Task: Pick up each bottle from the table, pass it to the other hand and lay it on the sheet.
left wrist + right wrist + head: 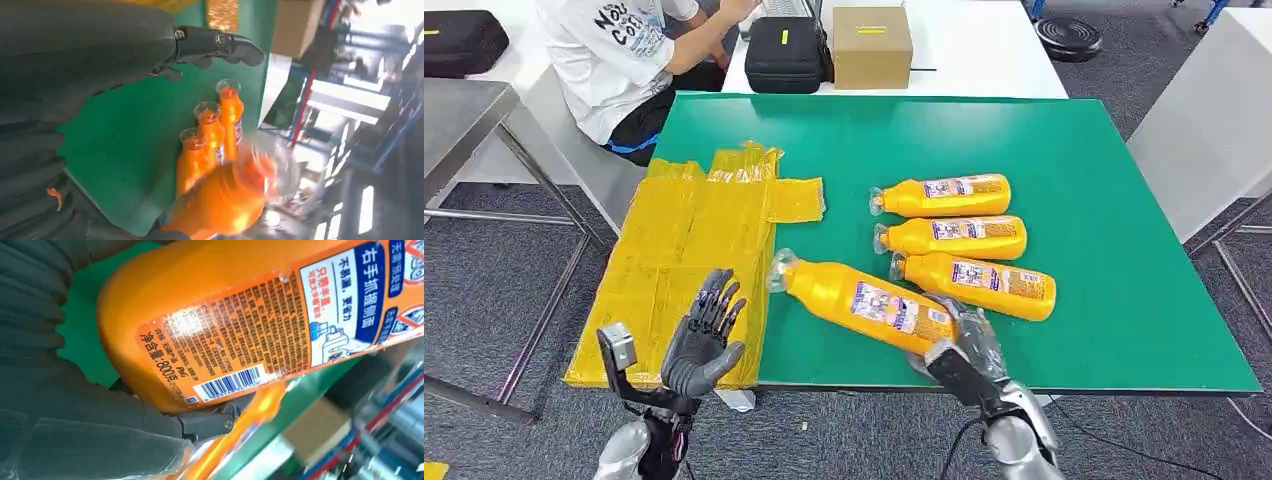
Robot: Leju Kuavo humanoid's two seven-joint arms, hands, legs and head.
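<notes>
The held bottle (860, 299) is hanging in the air above the near edge of the green table (1124, 300), its clear cap pointing toward the yellow sheet (684, 260). The right hand (959, 345) is gripping it around the base end, with the fingers wrapped around the underside. In the right wrist view the grip seems firm, though the fingers are mostly hidden behind the bottle.

The left hand (704, 335) is waiting over the near part of the sheet, fingers spread and holding nothing, palm turned toward the cap. So the pass is not yet made.

No bottle is lying on the sheet. Three more bottles (959, 235) are lying side by side in the middle of the table, toward the right edge. I judge the task is only beginning: four bottles are still to be laid down.

A person (624, 60) is sitting beyond the far left corner.
</notes>
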